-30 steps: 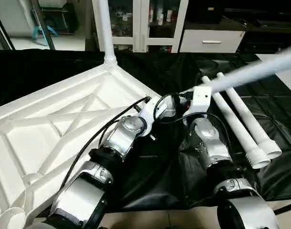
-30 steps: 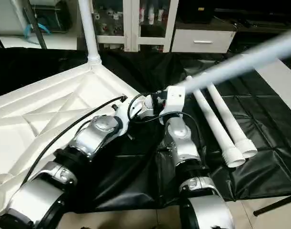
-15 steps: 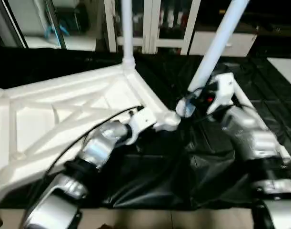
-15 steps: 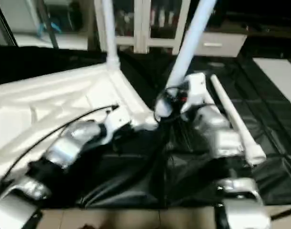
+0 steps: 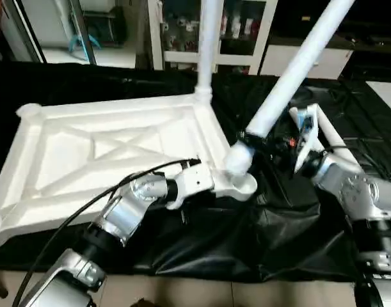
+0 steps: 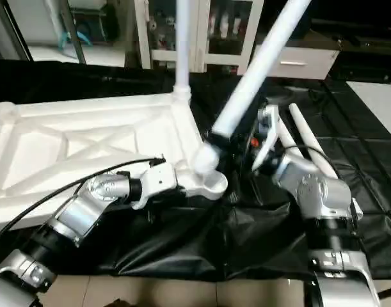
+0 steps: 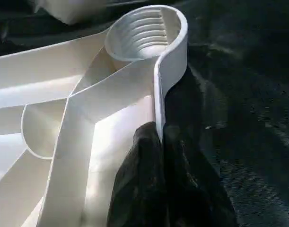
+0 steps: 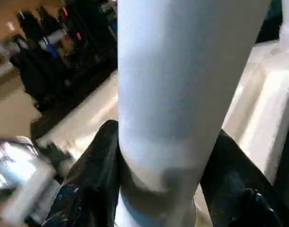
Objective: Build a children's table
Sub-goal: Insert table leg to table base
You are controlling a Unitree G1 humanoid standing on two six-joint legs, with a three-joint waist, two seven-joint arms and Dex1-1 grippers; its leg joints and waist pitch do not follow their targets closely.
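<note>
Swung up from a low slant, the leg (image 5: 291, 83) in the right gripper (image 5: 262, 142) now stands steep, its flared lower end (image 5: 239, 157) hanging just above the near corner socket (image 5: 241, 185) of the top (image 5: 105, 153). That top lies ribbed side up on the black-draped table (image 5: 291, 236), and one leg (image 5: 207, 51) already stands upright in the far corner socket. The right gripper's black fingers (image 8: 94, 165) clasp the held leg on both sides a little above the flare. The left gripper (image 7: 156, 161) is pinched shut on the top's thin edge wall just beside the open socket, steadying it.

What the coming move turns on: the leg's long axis leans away up to the right, while the socket opens straight up. The flare sits near the socket's rim, slightly toward the far side; whether it touches yet I cannot tell. The leg would need tipping upright and centring over the threaded mouth before it goes down. The right arm carries that work; the left only holds.

As for containers, the near socket's ribbed inside is empty in the left wrist view. Two spare legs lie on the cloth behind the right arm.
</note>
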